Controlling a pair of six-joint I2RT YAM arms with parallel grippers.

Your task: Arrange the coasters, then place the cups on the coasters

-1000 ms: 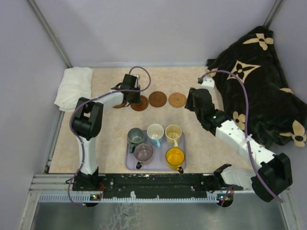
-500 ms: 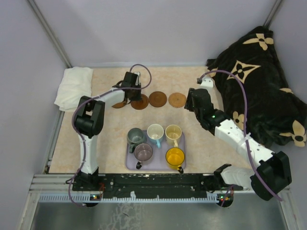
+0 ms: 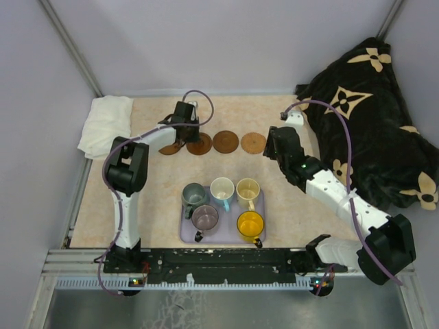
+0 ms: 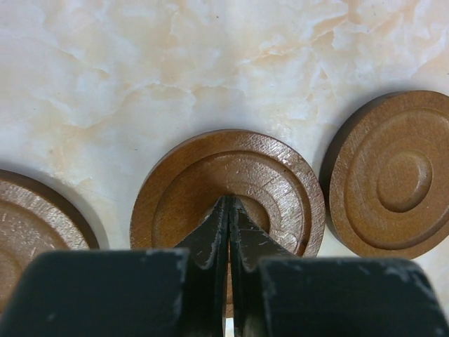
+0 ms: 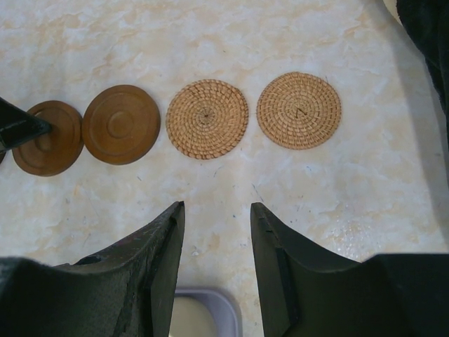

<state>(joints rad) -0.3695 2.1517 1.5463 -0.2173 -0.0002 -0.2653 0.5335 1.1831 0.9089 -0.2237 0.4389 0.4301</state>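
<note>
While the cups [image 3: 222,188] sit together on the lavender tray [image 3: 226,232] at lower centre of the top view, the coasters [image 3: 226,142] line the middle, with the left gripper [image 3: 187,138] over the row's left end. Left wrist view: its fingers [image 4: 210,239] are pressed together and empty, tips over a wooden coaster [image 4: 280,182] at centre. Right wrist view: the right gripper [image 5: 216,225] is parted, holding nothing, below four coasters across the upper frame.

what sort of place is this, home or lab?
Probably a lab robot cell: plain grey walls, left arm and right arm bolted to a metal rail, staged props, a tray of mugs and a row of coasters.
</note>
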